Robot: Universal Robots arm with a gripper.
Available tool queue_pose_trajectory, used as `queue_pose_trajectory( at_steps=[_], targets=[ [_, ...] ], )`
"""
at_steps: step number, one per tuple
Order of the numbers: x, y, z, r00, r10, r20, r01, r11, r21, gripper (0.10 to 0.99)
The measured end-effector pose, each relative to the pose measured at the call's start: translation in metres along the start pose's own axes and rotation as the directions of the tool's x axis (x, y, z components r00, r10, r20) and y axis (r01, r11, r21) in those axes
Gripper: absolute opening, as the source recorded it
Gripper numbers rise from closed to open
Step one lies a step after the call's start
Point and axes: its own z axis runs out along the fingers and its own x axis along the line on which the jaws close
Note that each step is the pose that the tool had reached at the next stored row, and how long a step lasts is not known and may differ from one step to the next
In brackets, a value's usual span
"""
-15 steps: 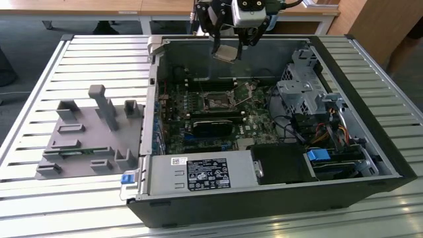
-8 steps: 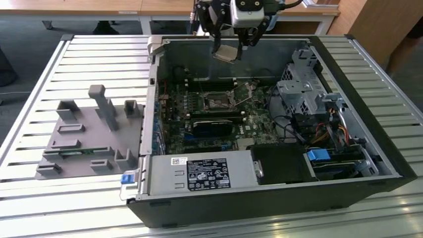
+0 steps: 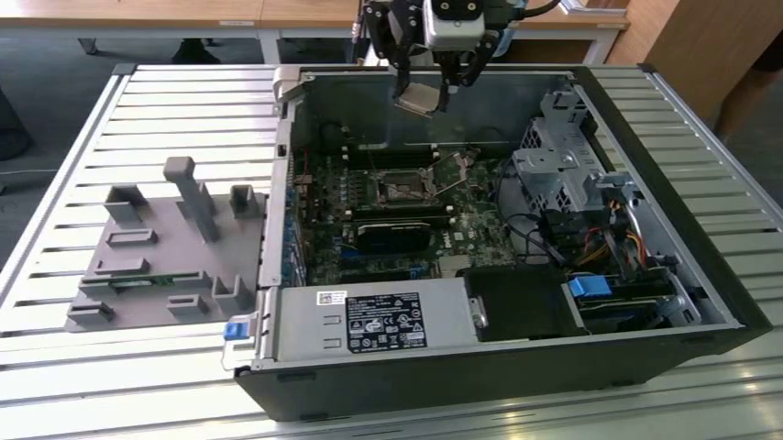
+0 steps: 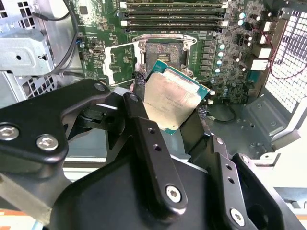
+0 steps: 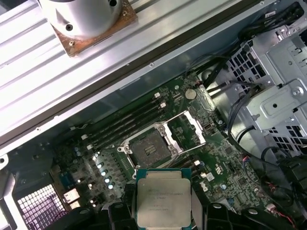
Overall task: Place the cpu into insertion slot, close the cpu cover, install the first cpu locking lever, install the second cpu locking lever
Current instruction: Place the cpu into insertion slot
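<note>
- cpu (image 5: 163, 199): gripped by two opposite edges in the tool (image 4: 170, 103), which is clenched on it. It hangs in the air over the open computer case (image 3: 685, 275), which sits on the slatted table (image 3: 159, 92). Not seated yet.
- Handling, my call: light, stiff, thin. The smooth metal face is likely slippery. The underside contacts and the socket pins are fragile.
- Where to hold: bare side edges, as it is held now. Keep off the underside. It probably wants to go down flat and square, with no force.
- insertion slot (image 5: 147, 148): looks empty, dark centre exposed. The cpu cover (image 5: 195, 125) is swung open just beside it.
- Exterior view: gives height. The chip is well above the green board (image 3: 483, 234), near the case's far wall, and tilted. The wrist views flatten that gap.
- First wrist view: chip face and slot in one shot, chip near the slot but off to one side of it.
- Second wrist view: the finger contact on the chip's edges, its green rim, and the chip skewed against the socket square. Memory sticks (image 4: 172, 14) lie beyond the socket.
</note>
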Motion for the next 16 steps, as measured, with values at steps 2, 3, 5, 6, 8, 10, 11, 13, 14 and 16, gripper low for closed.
queue_pose_trajectory(
  at_steps=[2,3,5,6,8,10,11,13,14,16],
  targets=[
    [0.0000,0.0000,0.0000,0.9999,0.010,0.0010,-0.010,0.9999,0.000,0.541],
    [0.0000,0.0000,0.0000,0.9999,0.015,0.0014,-0.015,0.9999,0.000,0.541],
    [0.0000,0.0000,0.0000,0.9997,0.025,0.0023,-0.025,0.9997,0.000,0.541],
    [0.0000,0.0000,0.0000,0.9996,0.030,0.0028,-0.030,0.9996,0.000,0.541],
    [0.0000,0.0000,0.0000,0.9992,0.040,0.0037,-0.040,0.9992,-0.001,0.541],
    [0.0000,0.0000,0.0000,0.9988,0.049,0.0046,-0.049,0.9988,-0.001,0.541],
    [0.0000,0.0000,0.0000,0.9985,0.054,0.0050,-0.054,0.9985,-0.001,0.541],
    [0.0000,0.0000,0.0001,0.9979,0.064,0.0058,-0.064,0.9980,-0.001,0.541],
    [0.0000,0.0000,0.0001,0.9976,0.068,0.0063,-0.068,0.9977,-0.001,0.541],
    [0.0000,0.0000,0.0001,0.9969,0.078,0.0071,-0.078,0.9970,-0.001,0.541]
  ],
)
